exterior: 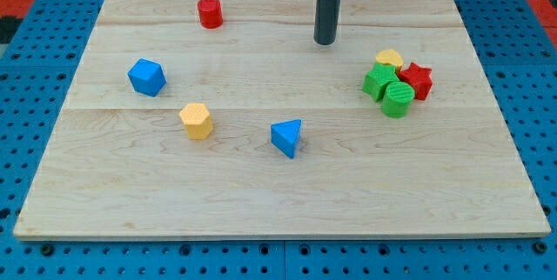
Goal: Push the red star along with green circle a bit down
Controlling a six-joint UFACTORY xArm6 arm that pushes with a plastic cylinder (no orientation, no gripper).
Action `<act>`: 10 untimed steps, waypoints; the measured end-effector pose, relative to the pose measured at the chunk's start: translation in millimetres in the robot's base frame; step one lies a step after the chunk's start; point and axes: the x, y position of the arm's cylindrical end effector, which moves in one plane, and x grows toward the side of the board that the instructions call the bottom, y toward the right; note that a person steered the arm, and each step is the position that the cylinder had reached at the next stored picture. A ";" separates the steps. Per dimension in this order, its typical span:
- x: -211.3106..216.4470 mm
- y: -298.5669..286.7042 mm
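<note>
The red star [418, 79] lies at the view's right in a tight cluster. The green circle [398, 99] touches it at its lower left. A green block [379, 81] and a yellow heart [389, 58] sit in the same cluster, to the left and above. My tip [325, 42] is near the view's top, up and to the left of the cluster, clear of every block.
A red cylinder [210, 12] stands at the top left. A blue block [146, 76] is at the left, a yellow hexagon [197, 121] lower, and a blue triangle [286, 137] near the middle. The wooden board [278, 202] ends in blue pegboard all round.
</note>
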 end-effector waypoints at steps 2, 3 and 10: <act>0.0 72.5; 0.2 117.6; 98.8 95.1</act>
